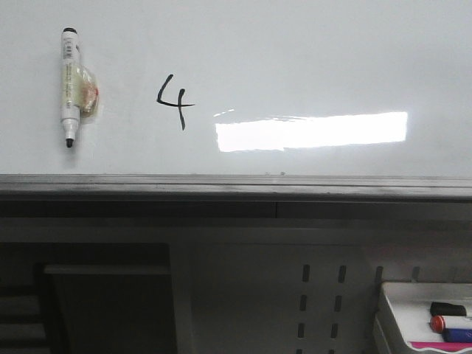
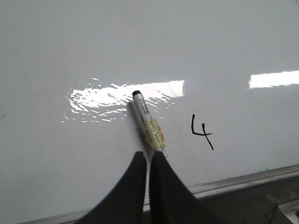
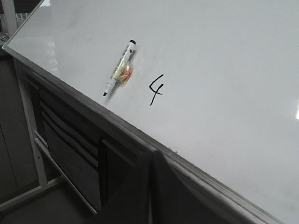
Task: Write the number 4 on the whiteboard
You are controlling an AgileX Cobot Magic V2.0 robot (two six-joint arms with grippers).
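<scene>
A black open-topped number 4 (image 1: pixel 174 101) is drawn on the whiteboard (image 1: pixel 295 59), left of the bright light reflection. A white marker (image 1: pixel 68 87) with a yellowish wrapped middle sits against the board to the left of the 4, tip pointing down, with no gripper on it in the front view. The 4 also shows in the left wrist view (image 2: pixel 201 131) and the right wrist view (image 3: pixel 156 88). My left gripper (image 2: pixel 148 155) is shut and empty, its fingertips lined up just below the marker (image 2: pixel 148 122). My right gripper (image 3: pixel 152 154) is shut and empty, off the board's lower edge.
The board's grey metal lower frame (image 1: pixel 236 186) runs across the view, with dark shelving below it. A small white tray (image 1: pixel 402 299) at the lower right holds a red-capped marker (image 1: pixel 451 323) and a black one (image 1: pixel 448 309).
</scene>
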